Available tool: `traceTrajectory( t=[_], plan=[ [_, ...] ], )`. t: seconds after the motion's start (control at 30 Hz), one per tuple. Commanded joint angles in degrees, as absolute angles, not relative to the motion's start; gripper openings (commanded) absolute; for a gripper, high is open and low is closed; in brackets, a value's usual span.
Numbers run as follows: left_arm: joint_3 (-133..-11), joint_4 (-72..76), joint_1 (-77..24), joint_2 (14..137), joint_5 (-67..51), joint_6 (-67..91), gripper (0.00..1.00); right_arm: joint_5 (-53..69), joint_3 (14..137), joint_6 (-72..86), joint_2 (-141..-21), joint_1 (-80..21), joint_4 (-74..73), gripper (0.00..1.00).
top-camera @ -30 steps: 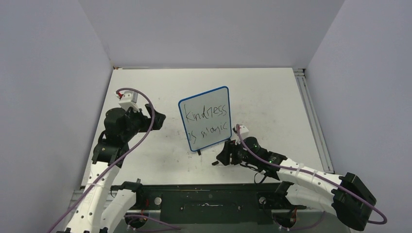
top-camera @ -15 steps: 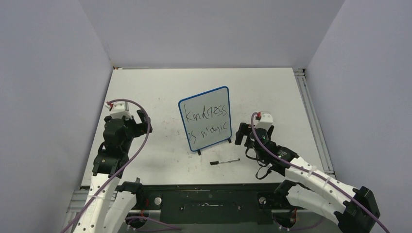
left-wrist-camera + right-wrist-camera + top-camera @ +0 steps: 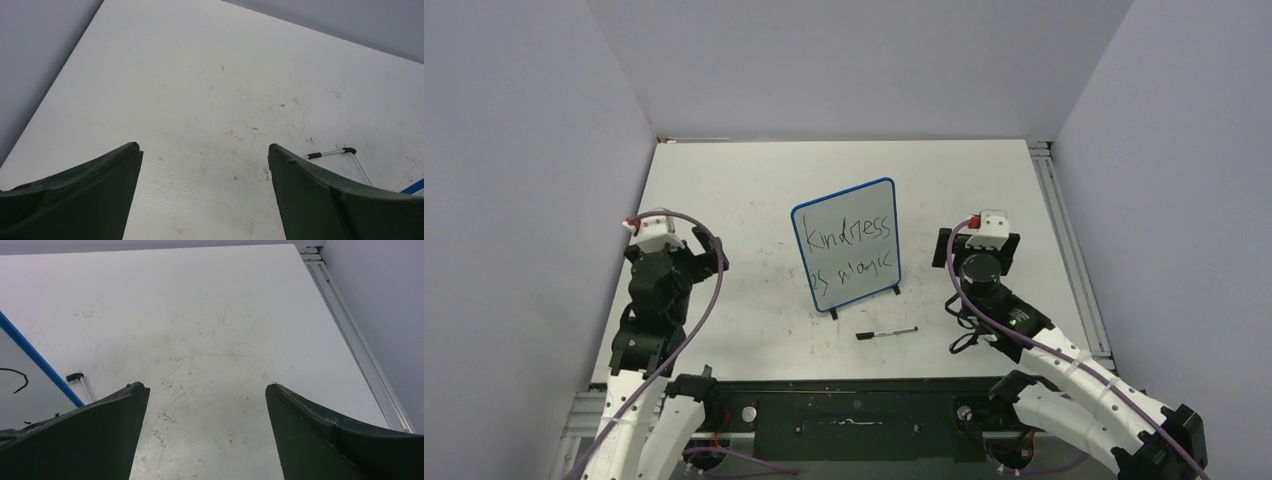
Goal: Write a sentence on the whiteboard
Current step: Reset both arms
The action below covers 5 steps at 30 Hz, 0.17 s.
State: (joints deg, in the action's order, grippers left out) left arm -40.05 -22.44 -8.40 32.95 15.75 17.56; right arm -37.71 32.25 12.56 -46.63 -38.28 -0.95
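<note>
Both spread wide, empty: left gripper (image 3: 204, 146), right gripper (image 3: 205, 385) | marker (image 3: 887, 332) lies just in front of whiteboard (image 3: 849, 253), parallel to its bottom edge — closer to my right arm | sentence (image 3: 852, 232) looks done, I'd say

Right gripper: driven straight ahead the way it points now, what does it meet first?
Likely the back wall: the open right gripper points almost level toward it, and the whiteboard sits left of that line. Depth is hard to judge.

One whiteboard (image 3: 845, 245), one marker (image 3: 887, 332), two arms: left arm (image 3: 646, 320), right arm (image 3: 1024, 325).
</note>
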Motion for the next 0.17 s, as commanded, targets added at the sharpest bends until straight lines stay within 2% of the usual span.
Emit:
traceTrajectory(
  t=[0.0,0.13],
  plan=[
    [-40.9,-18.9,-8.1,31.7,15.8,17.0,0.96,-37.6,34.0,8.4,-45.5,-36.4,2.0,0.9],
    [-40.6,-18.5,-8.0,30.0,15.2,16.7,0.96,-36.8,33.8,8.2,-44.7,-35.6,2.5,0.9]
  ],
)
